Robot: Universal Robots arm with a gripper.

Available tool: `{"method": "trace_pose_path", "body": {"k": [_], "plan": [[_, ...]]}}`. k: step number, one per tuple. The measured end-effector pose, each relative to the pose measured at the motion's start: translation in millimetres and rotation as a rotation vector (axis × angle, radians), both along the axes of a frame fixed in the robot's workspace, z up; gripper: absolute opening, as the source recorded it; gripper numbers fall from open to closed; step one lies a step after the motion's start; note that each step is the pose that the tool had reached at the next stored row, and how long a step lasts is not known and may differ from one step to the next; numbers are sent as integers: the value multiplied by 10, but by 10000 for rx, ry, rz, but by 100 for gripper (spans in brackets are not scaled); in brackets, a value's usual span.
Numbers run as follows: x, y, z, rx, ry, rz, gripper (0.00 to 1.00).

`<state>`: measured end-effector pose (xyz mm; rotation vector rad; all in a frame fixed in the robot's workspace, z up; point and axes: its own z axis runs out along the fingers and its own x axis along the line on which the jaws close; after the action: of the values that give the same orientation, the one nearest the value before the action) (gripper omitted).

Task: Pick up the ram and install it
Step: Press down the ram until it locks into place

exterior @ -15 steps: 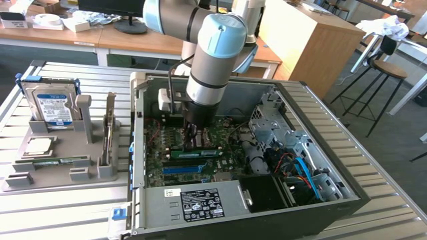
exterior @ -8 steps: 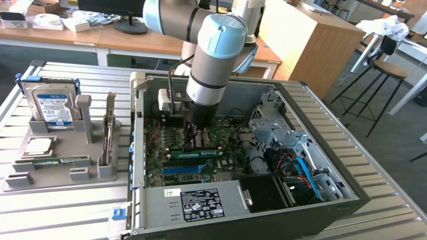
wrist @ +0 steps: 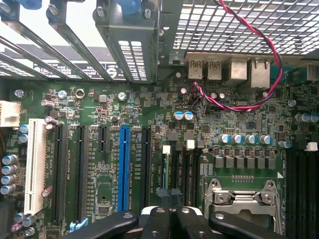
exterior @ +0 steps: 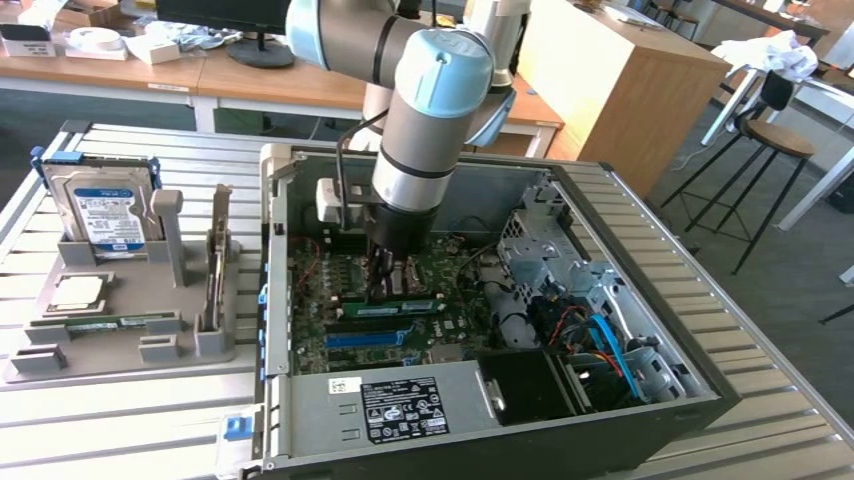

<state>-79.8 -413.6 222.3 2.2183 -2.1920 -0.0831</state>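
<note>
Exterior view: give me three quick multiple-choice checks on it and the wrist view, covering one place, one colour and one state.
1. Where is the claw?
A. Over the grey holder with the hard drive
B. Down inside the open computer case
C. Raised above the wooden desks

2. What colour is the one brightly coloured long slot on the motherboard?
A. Red
B. Yellow
C. Blue

3. How do the claw's jaws stand?
A. Shut
B. Wide open
C. Open around the hard drive

Answers:
1 B: the claw reaches into the computer case, at the green ram.
2 C: the slot on the motherboard is blue.
3 A: the wrist view shows the black fingers pressed together, and the hard drive sits apart in its grey holder.
</note>
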Motion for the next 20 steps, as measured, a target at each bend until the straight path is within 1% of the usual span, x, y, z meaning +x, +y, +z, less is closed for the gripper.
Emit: {"method": "trace_pose_path", "body": {"k": [15,18,20], "plan": [[1,1,-7,4,-2,0,10],[3,3,11,22,-12,1,10],[1,0,51,2,10,1,10]]}}
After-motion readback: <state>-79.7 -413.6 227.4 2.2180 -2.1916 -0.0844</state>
